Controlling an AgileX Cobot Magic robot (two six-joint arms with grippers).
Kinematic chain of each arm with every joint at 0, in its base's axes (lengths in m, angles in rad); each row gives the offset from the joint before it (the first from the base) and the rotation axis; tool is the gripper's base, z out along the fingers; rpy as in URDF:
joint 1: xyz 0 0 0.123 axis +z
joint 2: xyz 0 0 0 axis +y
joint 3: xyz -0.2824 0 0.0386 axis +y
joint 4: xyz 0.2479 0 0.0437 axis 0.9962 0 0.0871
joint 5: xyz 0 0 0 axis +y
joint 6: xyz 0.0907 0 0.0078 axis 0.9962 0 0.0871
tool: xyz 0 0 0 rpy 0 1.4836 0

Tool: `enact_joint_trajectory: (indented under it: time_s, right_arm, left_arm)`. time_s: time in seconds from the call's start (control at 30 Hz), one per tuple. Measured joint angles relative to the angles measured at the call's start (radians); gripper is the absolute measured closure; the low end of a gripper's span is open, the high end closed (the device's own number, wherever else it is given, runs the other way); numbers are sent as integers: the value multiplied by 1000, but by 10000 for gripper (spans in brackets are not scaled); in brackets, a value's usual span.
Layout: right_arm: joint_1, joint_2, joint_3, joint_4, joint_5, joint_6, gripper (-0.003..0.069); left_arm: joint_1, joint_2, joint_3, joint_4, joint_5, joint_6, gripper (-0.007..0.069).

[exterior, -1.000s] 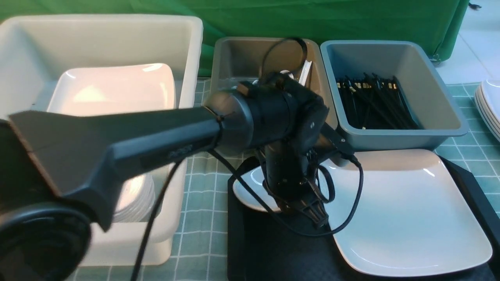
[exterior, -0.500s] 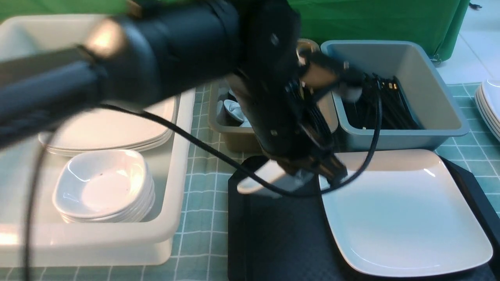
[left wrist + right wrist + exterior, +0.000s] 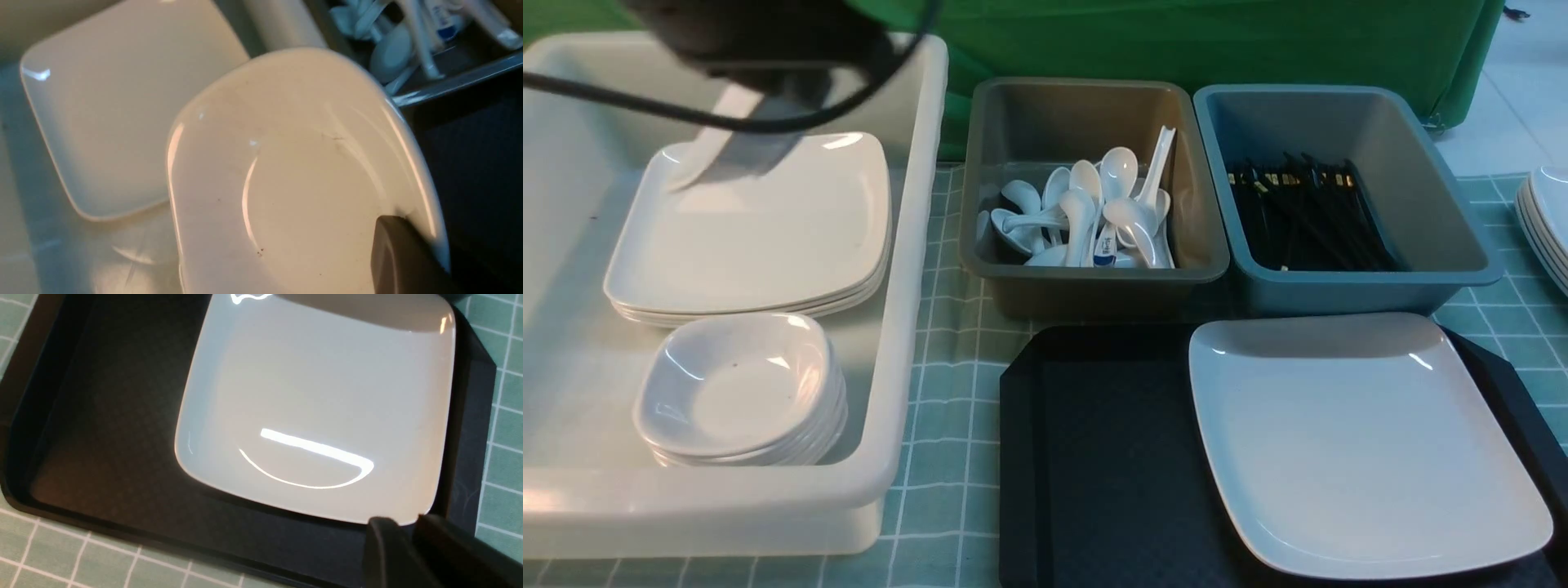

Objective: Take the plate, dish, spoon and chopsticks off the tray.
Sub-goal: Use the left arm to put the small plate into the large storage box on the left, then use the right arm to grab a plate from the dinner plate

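Observation:
The large white plate lies on the right half of the black tray. It also shows in the right wrist view on the tray. My left gripper is shut on the rim of a small deep white dish. It holds the dish tilted above the stacked plates in the white tub; the dish is blurred in the front view. My right gripper is partly open and empty, just above the tray at a corner of the plate. No spoon or chopsticks show on the tray.
A big white tub on the left holds stacked plates and stacked small dishes. A brown tub holds several white spoons. A grey-blue tub holds black chopsticks. More plates are stacked at the far right.
My left arm has lifted the small dish off the tray's left part and swung it up and left over the white tub. The plate has not moved.

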Motion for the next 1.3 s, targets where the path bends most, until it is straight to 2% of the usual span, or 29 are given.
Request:
enact_joint_trajectory:
  time_s: [0.07, 0.17, 0.2, 0.33, 0.5, 0.6, 0.67, 0.77, 0.9, 1.07, 1.17, 1.23, 1.3]
  right_arm:
    - [0, 0, 0, 3, 0, 0, 518]
    - [0, 0, 0, 4, -2, 0, 517]
    - [0, 0, 0, 4, -6, 0, 517]
    - [0, 0, 0, 4, -23, 0, 517]
    - [0, 0, 0, 5, -45, 0, 517]
    - [0, 0, 0, 5, -46, 0, 516]
    - [0, 0, 0, 5, -47, 0, 516]
    - [0, 0, 0, 5, -51, 0, 516]
    - [0, 2, 0, 7, -51, 0, 516]
    - [0, 75, -11, 53, -13, -2, 516]
    - [3, 152, -38, 72, 13, -26, 516]
    - [27, 229, -66, 75, 42, -56, 516]
    - [61, 265, -73, 66, 45, -48, 516]
  left_arm:
    - [69, 3, 97, -44, -16, 11, 614]
    - [96, 5, 173, -51, -66, 18, 613]
    - [106, 5, 262, -51, -142, 39, 613]
    - [106, 5, 389, -57, -298, 63, 613]
    - [106, 5, 502, -40, -397, 103, 607]
    - [106, 6, 523, -32, -406, 118, 592]
    - [106, 10, 531, -35, -407, 129, 557]
    - [106, 12, 531, -53, -407, 133, 463]
    - [106, -2, 520, -91, -382, 134, 270]
    - [106, -50, 452, -153, -289, 88, 144]
    - [106, -100, 415, -214, -244, 64, 174]
    - [107, -161, 407, -339, -241, 75, 301]
    - [106, -206, 411, -455, -258, 145, 457]
